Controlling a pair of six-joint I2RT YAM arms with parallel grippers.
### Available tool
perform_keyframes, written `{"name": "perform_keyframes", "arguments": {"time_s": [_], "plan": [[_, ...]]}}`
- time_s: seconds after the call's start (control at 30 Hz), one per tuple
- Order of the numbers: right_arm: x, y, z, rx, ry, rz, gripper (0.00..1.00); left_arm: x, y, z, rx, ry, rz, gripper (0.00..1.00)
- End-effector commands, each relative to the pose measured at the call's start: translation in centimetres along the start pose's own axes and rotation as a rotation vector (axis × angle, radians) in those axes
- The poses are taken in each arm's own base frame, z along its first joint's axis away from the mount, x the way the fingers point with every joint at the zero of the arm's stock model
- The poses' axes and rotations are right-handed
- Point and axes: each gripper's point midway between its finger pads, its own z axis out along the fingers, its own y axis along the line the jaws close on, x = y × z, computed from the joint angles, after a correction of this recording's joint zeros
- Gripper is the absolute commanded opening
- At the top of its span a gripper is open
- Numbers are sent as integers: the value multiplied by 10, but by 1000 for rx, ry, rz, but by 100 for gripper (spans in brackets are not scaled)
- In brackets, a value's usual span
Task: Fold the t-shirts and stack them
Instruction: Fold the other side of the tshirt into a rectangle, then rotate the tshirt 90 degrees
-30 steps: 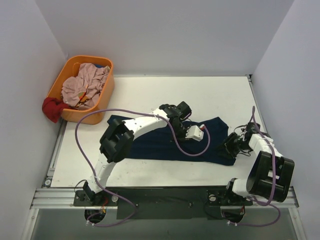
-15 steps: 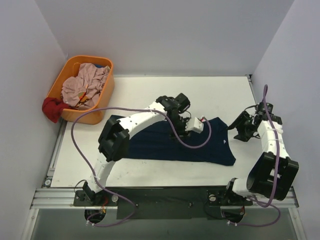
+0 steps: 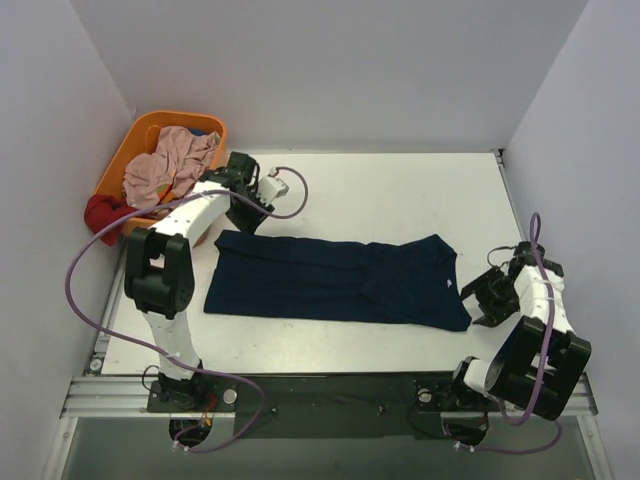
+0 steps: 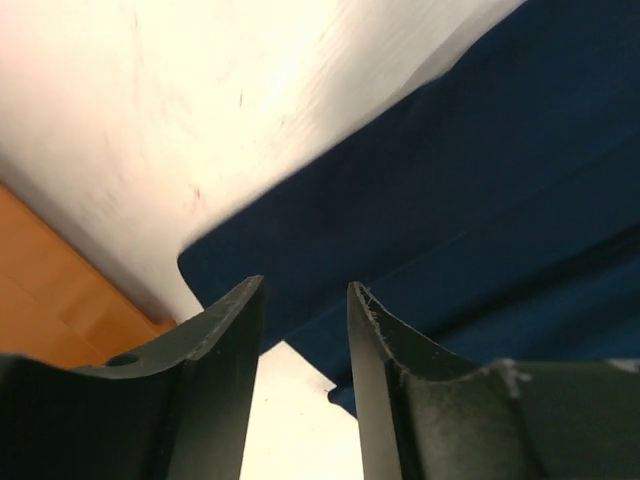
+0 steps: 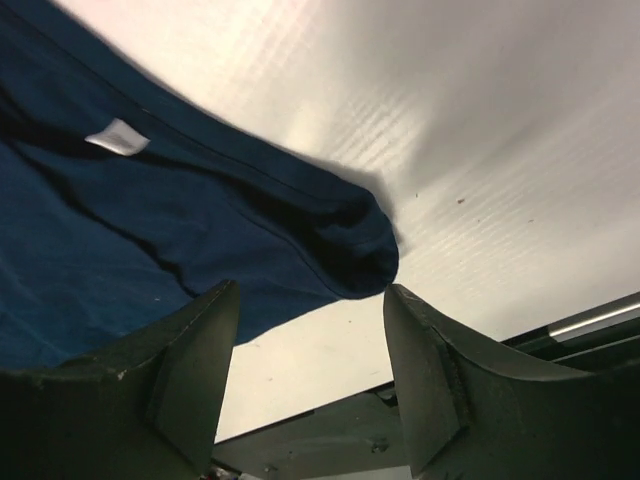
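On the white table (image 3: 400, 190), between pale walls (image 3: 330, 70), we see the navy shirt (image 3: 330, 285) lying flat, long axis left-right, label end rightward. Left gripper (image 3: 245, 216) and right gripper (image 3: 478, 303) stand spread, empty.

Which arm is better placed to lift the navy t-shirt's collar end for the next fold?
Right. The right tool, open, hangs beside the collar end of the navy t-shirt; the left tool is at its opposite end, by the orange basket.
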Motion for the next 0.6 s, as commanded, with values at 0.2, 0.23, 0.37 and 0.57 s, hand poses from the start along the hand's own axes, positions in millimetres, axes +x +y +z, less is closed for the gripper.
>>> {"name": "perform_keyframes", "arguments": {"time_s": [0.2,0.23,0.37,0.57], "plan": [[30,-13,40,42,125,106,21,47,39,42,-238,49,51,43],[27,-13,41,41,118,102,17,59,34,48,-226,77,60,37],[13,-11,43,35,99,104,3,99,10,57,-140,157,89,28],[-29,6,51,28,80,95,0,115,-21,34,-3,206,86,29]]}}
